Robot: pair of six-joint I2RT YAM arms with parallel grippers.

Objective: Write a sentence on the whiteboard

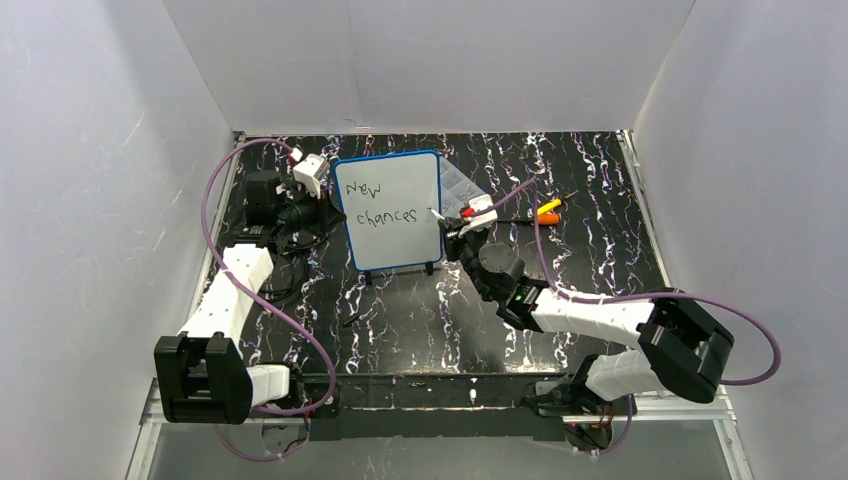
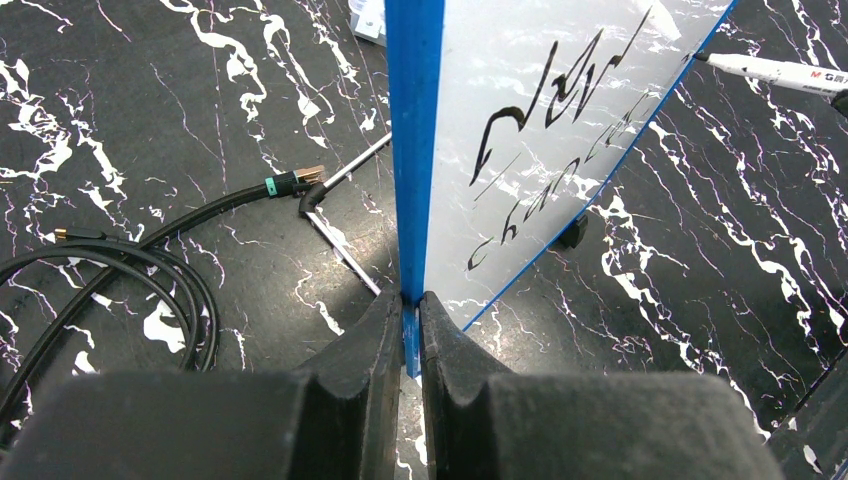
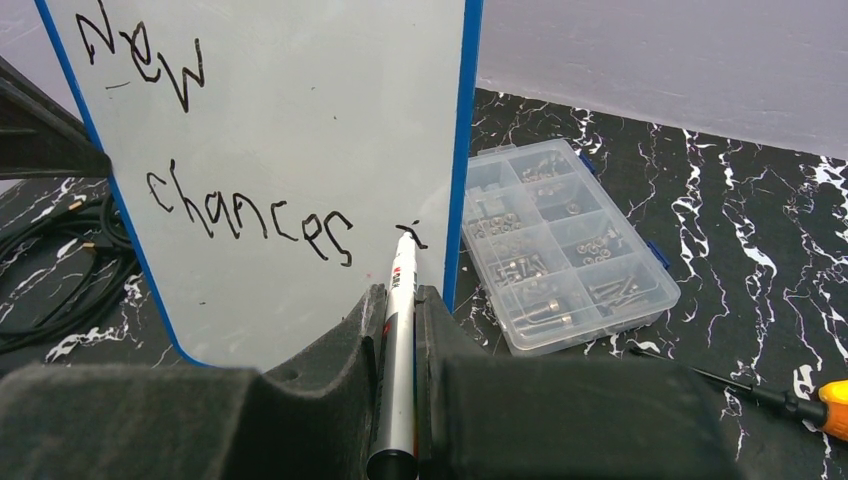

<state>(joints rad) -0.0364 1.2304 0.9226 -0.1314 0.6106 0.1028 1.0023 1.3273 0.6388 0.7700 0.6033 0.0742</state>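
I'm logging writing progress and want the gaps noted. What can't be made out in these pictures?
- Right wrist view: whether the marker tip touches the whiteboard; the angle hides any gap.
- Left wrist view: the sentence is steeply foreshortened and cut off by the top edge.
- Right wrist view: the orange-handled screwdriver runs off the right edge.

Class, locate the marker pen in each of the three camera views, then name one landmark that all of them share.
Top external: marker mid-picture, beside the right edge of the whiteboard.
Left wrist: marker in the top right corner.
Right wrist: marker bottom centre, clamped in the right end effector.
Shared landmark: the blue-framed whiteboard.
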